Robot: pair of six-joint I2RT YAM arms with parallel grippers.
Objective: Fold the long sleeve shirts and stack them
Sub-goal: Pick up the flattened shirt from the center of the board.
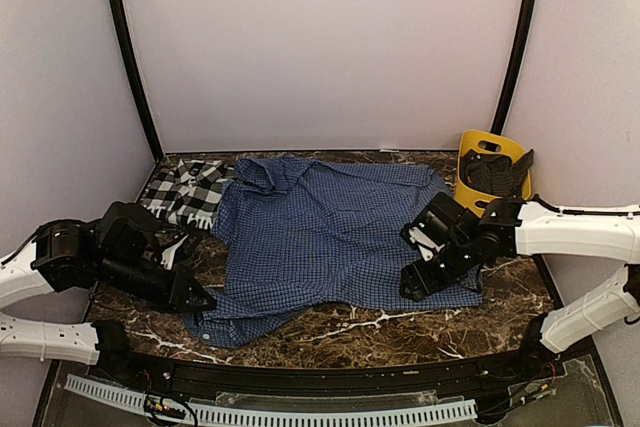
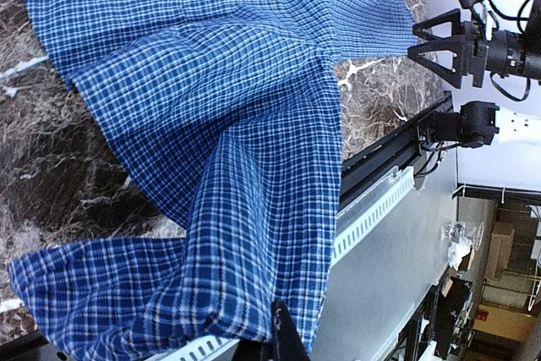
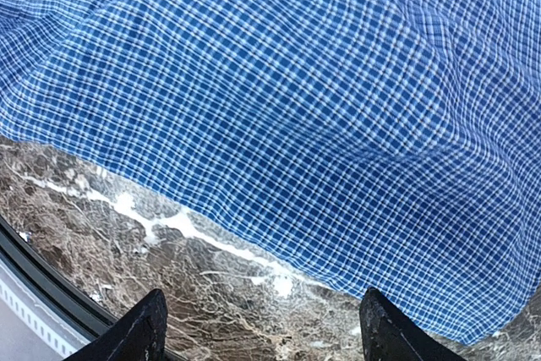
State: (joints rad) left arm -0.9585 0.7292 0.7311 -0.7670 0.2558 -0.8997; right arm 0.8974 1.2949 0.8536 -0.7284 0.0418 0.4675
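The blue checked long sleeve shirt [image 1: 330, 232] lies spread across the marble table [image 1: 400, 332], front side down. The black-and-white plaid shirt [image 1: 190, 190] lies folded at the back left, beside the blue one's collar. My left gripper [image 1: 200, 302] is at the blue shirt's near left corner, shut on a pinch of its fabric [image 2: 228, 124], which rises in a ridge toward my left gripper [image 2: 283, 331]. Over the near right hem my right gripper [image 1: 415, 282] stands open. Its fingertips [image 3: 144, 331] straddle bare marble just short of the blue cloth [image 3: 296, 82].
A yellow bin [image 1: 490, 162] holding dark parts stands at the back right corner. A black rail [image 1: 320, 377] runs along the table's near edge, with a slotted white strip below it. Walls close in the back and sides.
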